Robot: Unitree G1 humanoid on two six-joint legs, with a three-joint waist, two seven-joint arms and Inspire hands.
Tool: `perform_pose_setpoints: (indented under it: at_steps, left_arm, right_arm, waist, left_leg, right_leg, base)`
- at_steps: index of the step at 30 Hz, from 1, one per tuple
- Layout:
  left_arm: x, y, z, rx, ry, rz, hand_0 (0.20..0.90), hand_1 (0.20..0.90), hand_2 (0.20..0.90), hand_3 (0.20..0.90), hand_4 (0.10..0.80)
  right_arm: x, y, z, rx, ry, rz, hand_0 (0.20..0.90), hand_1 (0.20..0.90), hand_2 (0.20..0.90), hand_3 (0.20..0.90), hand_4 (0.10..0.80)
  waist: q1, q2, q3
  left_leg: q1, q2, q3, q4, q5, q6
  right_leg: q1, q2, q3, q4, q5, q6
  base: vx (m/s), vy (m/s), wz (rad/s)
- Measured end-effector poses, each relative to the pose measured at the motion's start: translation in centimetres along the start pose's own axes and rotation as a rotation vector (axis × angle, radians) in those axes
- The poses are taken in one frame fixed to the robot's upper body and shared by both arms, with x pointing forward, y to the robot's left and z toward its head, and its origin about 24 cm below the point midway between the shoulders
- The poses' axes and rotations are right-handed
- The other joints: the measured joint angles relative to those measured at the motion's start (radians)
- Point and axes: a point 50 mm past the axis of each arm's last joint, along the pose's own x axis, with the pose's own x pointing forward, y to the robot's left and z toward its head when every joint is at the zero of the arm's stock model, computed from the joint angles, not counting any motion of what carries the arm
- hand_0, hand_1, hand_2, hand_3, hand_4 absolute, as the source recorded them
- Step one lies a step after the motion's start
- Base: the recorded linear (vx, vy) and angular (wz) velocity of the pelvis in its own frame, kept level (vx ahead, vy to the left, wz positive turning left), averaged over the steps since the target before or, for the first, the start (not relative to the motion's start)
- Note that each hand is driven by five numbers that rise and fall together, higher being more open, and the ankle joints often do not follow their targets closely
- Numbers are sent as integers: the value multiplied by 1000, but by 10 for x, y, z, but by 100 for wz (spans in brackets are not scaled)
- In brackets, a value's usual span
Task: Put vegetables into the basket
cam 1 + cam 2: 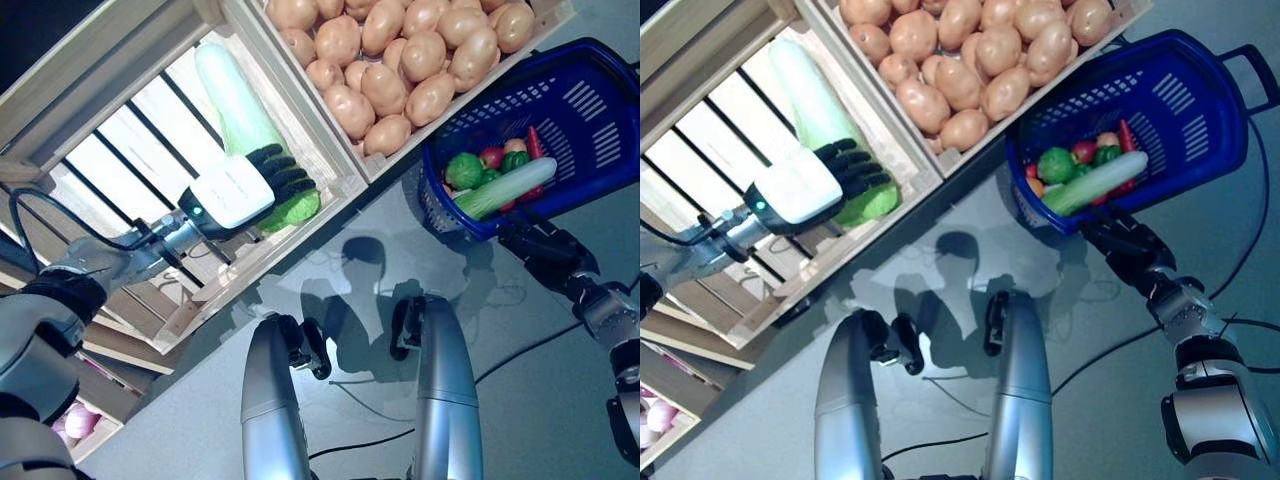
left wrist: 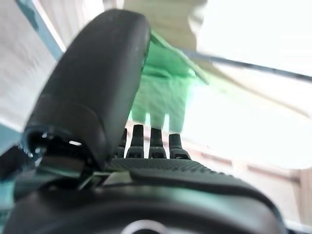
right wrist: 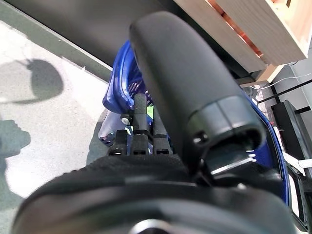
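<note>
A long napa cabbage [image 1: 232,92], white with a green leafy end, lies in a slatted wooden crate [image 1: 120,150]. My left hand [image 1: 236,192] is moving over its green end, fingers [image 2: 157,141] fairly straight over the leaves and thumb standing apart, so it is open. My right hand [image 1: 1127,245] is under the near rim of the blue basket [image 1: 600,80], its fingers [image 3: 140,122] open at the basket's edge. In the basket lie a pale green stalk vegetable [image 1: 505,187], a green pepper [image 1: 463,170], a red chili [image 1: 534,145] and other small vegetables.
A second wooden crate full of potatoes [image 1: 400,50] stands beside the cabbage crate, right next to the basket. A lower shelf holds pinkish onions [image 1: 76,422]. Grey floor lies below the shelves.
</note>
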Motion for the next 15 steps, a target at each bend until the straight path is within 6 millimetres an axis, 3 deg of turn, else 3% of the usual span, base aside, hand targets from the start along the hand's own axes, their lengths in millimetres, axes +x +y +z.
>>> perform_pose_setpoints:
  at_steps: [8,15]
  left_arm:
    - [50,14,-1,-9,21,-176,900,900,900,900,800]
    - [72,25,-7,20,63,-295,900,900,900,900,800]
  right_arm:
    - [5,7,4,-4,19,12,900,900,900,900,800]
    - [5,6,5,6,24,18,900,900,900,900,800]
  waist:
    - [-9,1,1]
    - [-24,3,6]
  left_leg:
    - [2,12,4,3,-1,0]
    - [1,19,2,5,-1,0]
  right_leg:
    - [-3,15,5,-2,2,2]
    - [-4,31,9,-5,6,8]
  base:
    - [-6,4,-4]
    - [-5,5,-3]
